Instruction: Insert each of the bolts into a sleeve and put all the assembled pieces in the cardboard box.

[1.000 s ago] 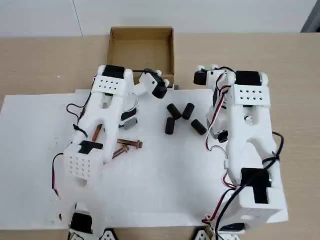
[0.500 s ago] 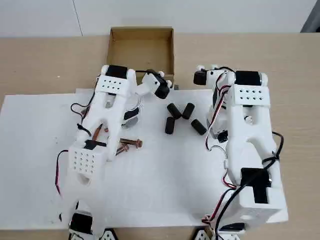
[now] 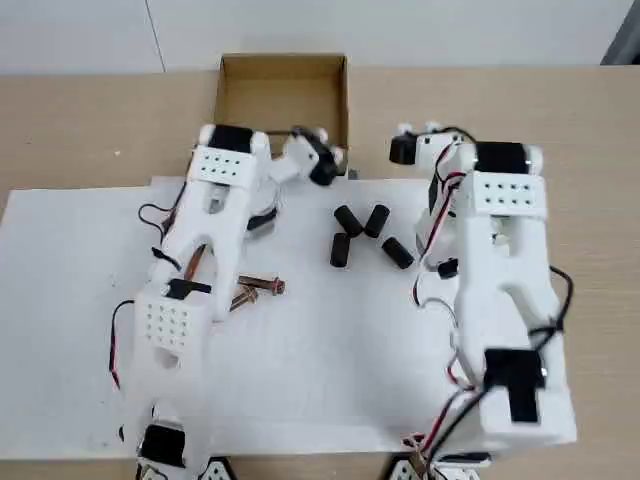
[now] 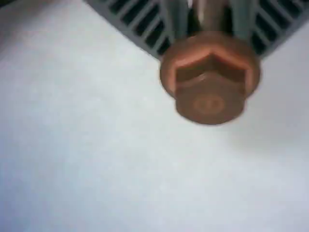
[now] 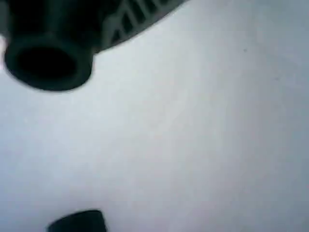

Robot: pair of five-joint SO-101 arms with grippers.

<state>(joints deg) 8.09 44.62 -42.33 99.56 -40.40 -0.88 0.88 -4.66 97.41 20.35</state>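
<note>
Pinching a bolt by the shank between the ribbed pads of the left gripper, head left free, likely for lining the shank up with a bore. Clamping a sleeve in the right gripper, open end outward, seemingly to receive it. Held over white paper in front of the cardboard box. Copper-coloured, flanged hex head; black, short, tubular. Near the box, four loose sleeves; farther from it, loose bolts.

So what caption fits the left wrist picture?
Copper-coloured hex-headed metal bolt held in the ribbed grey claw over white paper.
</note>
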